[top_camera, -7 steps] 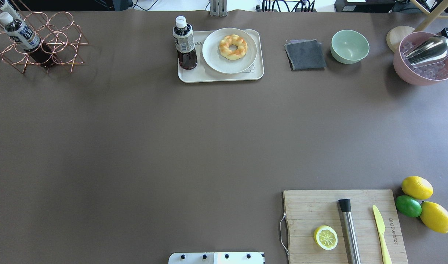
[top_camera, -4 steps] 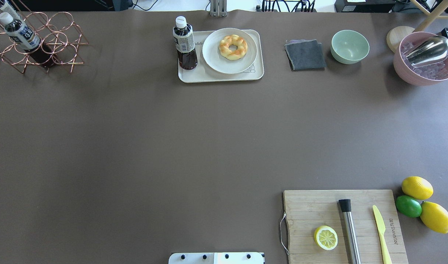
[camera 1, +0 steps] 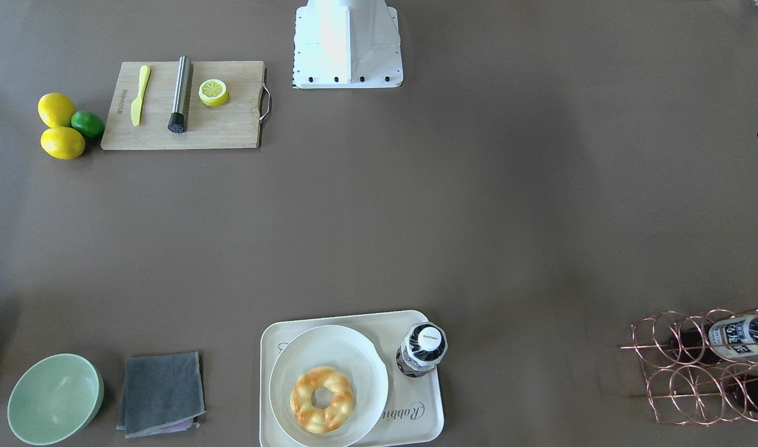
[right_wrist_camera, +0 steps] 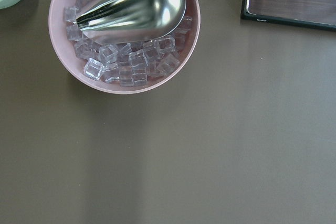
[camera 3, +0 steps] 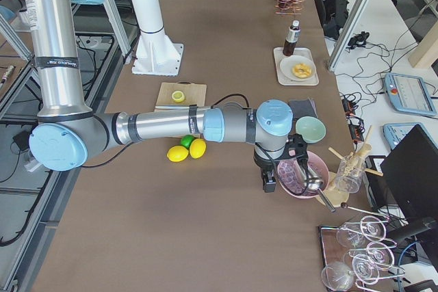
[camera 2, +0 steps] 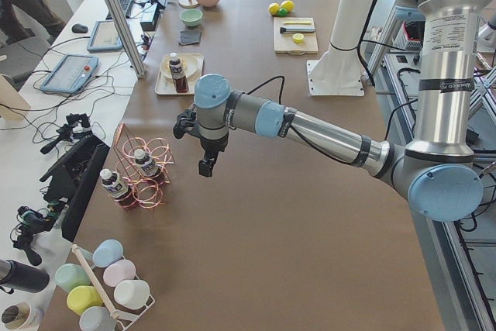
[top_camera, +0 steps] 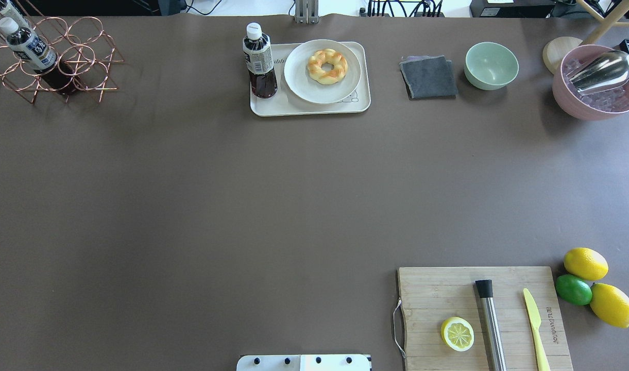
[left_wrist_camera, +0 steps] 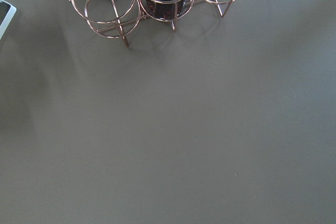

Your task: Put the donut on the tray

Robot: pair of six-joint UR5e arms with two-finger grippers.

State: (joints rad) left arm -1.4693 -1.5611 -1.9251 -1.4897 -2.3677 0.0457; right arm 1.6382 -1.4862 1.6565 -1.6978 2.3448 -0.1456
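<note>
The donut [top_camera: 327, 66] [camera 1: 321, 398], a golden twisted ring, lies on a round off-white plate [top_camera: 300, 80]. The plate sits on the cream tray [top_camera: 273, 106] [camera 1: 416, 415] at the table's far side. A dark drink bottle [top_camera: 259, 62] stands on the tray's left end. My left gripper [camera 2: 206, 165] hangs above the table near the copper rack, far from the tray. My right gripper [camera 3: 269, 184] hangs beside the pink ice bowl. I cannot tell whether either is open or shut. Neither wrist view shows fingers.
A copper wire rack [top_camera: 51, 56] with bottles stands far left. A grey cloth [top_camera: 428, 77], a green bowl [top_camera: 491, 65] and a pink bowl of ice with a metal scoop [top_camera: 597, 85] stand far right. A cutting board [top_camera: 438, 299] with a lemon half [top_camera: 457, 334] lies near right.
</note>
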